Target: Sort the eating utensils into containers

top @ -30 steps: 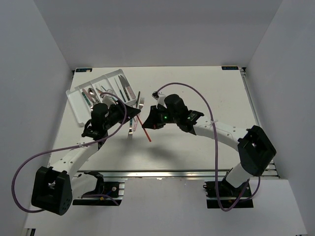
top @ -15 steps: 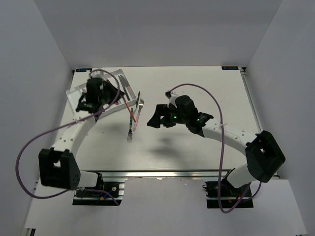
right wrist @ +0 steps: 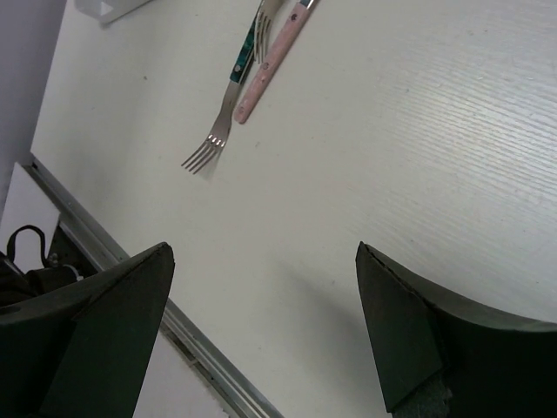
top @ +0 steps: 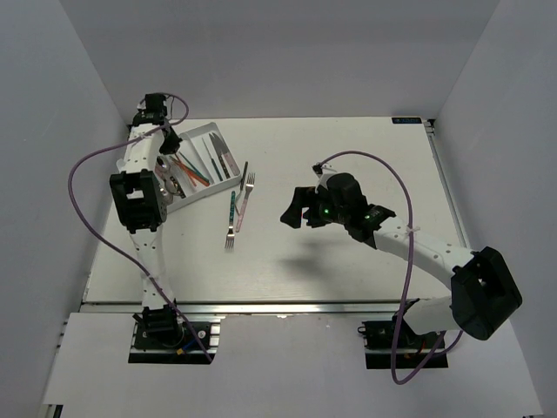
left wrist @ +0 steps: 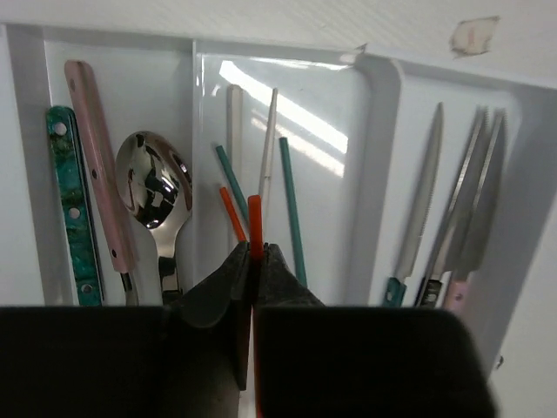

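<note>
Left jaws clamp an orange chopstick [left wrist: 254,218] over the white tray [left wrist: 376,122] (middle compartment); right jaws stand apart above the table [right wrist: 418,157].

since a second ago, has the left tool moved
Yes: the left tool went from beside the two metal forks at mid-table, back and left to over the white plastic cutlery tray, shut on an orange chopstick.

Left arm [top: 146,257]: white tubular links, boxy black joint housings, left purple cable [top: 72,183] looped alongside.
Right arm [top: 418,248]: same white links and black housings, right purple cable [top: 365,155], small green light [top: 324,210] on wrist block.
Left pincer [left wrist: 252,261], right pincer [right wrist: 263,252]: matte black, wedge-shaped fingers [right wrist: 104,322].
</note>
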`<state>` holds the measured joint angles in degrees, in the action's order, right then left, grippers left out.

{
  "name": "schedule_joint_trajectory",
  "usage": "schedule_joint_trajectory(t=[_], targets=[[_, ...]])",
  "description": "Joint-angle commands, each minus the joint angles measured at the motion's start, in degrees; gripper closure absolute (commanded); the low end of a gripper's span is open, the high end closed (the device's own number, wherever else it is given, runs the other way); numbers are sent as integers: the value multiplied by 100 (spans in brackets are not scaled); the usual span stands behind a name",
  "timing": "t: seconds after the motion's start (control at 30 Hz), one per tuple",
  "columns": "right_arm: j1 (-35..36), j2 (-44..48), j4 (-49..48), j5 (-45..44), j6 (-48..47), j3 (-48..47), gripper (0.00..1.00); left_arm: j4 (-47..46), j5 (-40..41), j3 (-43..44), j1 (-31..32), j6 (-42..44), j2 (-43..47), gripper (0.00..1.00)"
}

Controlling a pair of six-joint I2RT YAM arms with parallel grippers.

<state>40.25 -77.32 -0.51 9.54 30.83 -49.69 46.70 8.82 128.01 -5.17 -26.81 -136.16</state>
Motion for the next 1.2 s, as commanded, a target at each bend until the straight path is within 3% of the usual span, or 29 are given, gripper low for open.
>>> schedule_joint_trajectory(t=[0.0, 0.03, 0.13, 0.27, 0.3, 0.4, 0.53, 0.67, 0.93, 1.17], targets=[[-43, 165, 43, -260, -244, 47, 11, 763, 270, 376, 25, 211, 265, 81], [-44, 138, 43, -268, -270, 39, 11, 666, 226, 200, 16, 211, 352, 66], [-52, 33, 43, -277, -305, -40, 11, 183, 138, -670, 16, 194, 862, 42], [-52, -81, 190, -303, -288, -137, 11, -73, -11, -1128, 34, 185, 1363, 27], [-61, -99, 192, -321, -271, -137, 11, -90, -29, -1268, 68, 176, 1590, 2], [-52, -108, 227, -435, -244, -120, 11, -318, 172, -1751, 287, 193, 2362, 2], [-61, -73, 411, -690, -279, -128, 11, -688, 743, -3049, 1313, 141, 3425, 2], [-131, 76, 675, -866, -349, -50, 11, -1224, 797, -4133, 2062, 70, 4088, 5], [-333, 735, 913, -1112, -710, 644, 11, -1285, 587, -4784, 3100, 281, 3843, 46], [-413, 701, 904, -1007, -868, 926, 11, -1646, 191, -4864, 3409, 563, 3280, 53]])
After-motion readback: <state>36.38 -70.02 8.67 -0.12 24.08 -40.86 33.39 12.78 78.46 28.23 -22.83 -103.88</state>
